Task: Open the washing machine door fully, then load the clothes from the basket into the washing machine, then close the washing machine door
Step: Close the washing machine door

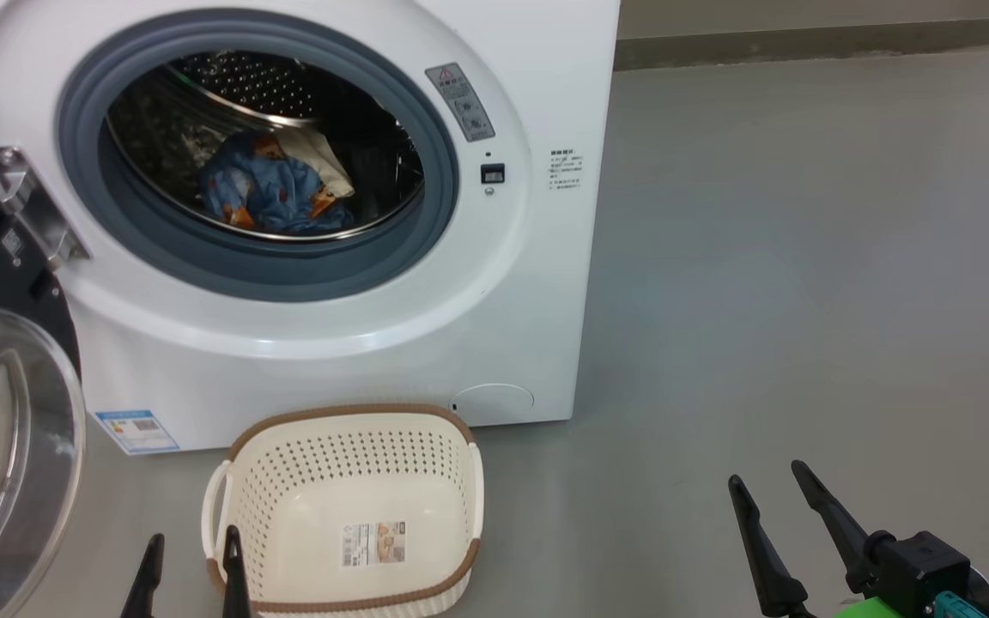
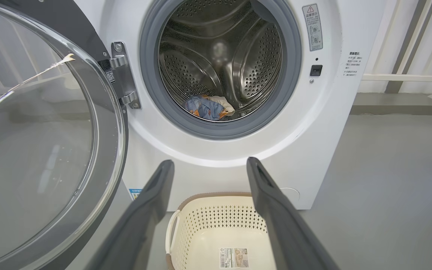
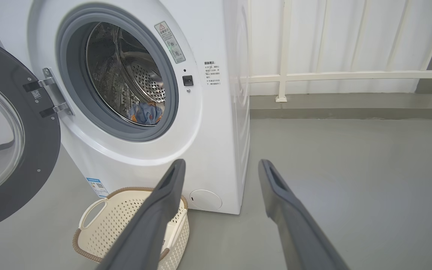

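Head view looks down on the washer (image 1: pixel 546 283), a white front-loader on a grey floor (image 1: pixel 803 257). Its door (image 1: pixel 5 412) is swung out to the left on a steel hinge (image 1: pixel 31 206). The black rim and bulging glass bowl are turned toward the near side, so the round mouth stands uncovered. Past the grey-blue gasket (image 1: pixel 228 266), the clothes (image 1: pixel 276 193) lie at the bottom of the perforated drum (image 1: pixel 245 86). They make a soft blue heap with orange patches and a fold of cream cloth on the right side. From where I stand I can't tell whether it's one bundle or two pressed together.

The basket (image 1: pixel 357 463) sits on the floor just in front of the washer, below the mouth. Its white bottom shows a paper label (image 1: pixel 373 543). A blue sticker (image 1: pixel 136 431) is stuck on the washer's lower left corner, just left of the basket's far rim.

The left gripper (image 1: pixel 193 536) hangs at the near left, fingers spread wide with nothing between them. Its tips are just beside the basket's left handle; whether they touch it I can't say. In its wrist view the fingers point at the washer's front, above the basket. The right gripper (image 1: pixel 765 474) is at the near right over the floor, well apart from basket and washer. Its fingers also stand wide apart and hold nothing.
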Controlling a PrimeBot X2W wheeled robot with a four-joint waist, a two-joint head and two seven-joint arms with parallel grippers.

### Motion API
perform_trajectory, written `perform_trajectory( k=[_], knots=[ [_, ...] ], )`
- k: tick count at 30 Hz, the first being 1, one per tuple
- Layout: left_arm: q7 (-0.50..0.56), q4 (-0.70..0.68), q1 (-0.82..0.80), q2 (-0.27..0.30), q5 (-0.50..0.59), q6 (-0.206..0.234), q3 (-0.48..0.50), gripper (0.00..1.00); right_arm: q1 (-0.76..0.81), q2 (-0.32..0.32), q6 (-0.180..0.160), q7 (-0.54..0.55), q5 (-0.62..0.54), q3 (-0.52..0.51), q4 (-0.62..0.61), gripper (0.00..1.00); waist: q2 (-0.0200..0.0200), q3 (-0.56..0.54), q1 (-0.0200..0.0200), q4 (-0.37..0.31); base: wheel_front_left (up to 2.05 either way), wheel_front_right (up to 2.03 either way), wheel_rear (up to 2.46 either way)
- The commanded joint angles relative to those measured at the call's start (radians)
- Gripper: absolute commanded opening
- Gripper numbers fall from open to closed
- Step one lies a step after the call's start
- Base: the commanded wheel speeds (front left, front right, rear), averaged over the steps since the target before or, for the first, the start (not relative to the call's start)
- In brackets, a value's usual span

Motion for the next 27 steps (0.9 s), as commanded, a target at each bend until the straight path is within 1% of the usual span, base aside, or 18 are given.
perform_trajectory(
  k=[1, 7, 27],
  knots=[
    [-0.009, -0.021, -0.043, 0.02, 0.003, 0.003, 0.034, 1.0, -0.022, -0.004, 0.002, -0.001, 0.004, 0.019, -0.026, 1.0, 0.0, -0.001, 0.0001, 0.0, -1.04, 1.04, 0.0],
    [-0.013, -0.024, -0.039, 0.019, 0.007, 0.006, 0.029, 1.0, -0.023, -0.004, 0.002, -0.002, 0.003, 0.019, -0.024, 1.0, 0.0, -0.004, 0.0001, 0.001, -0.56, 0.56, 0.0],
    [-0.01, -0.031, -0.039, 0.024, 0.005, 0.017, 0.018, 1.0, -0.02, -0.004, 0.002, -0.002, 0.002, 0.016, -0.025, 1.0, 0.0, -0.006, 0.0001, 0.013, 0.0, 0.0, 0.0]
  ],
)
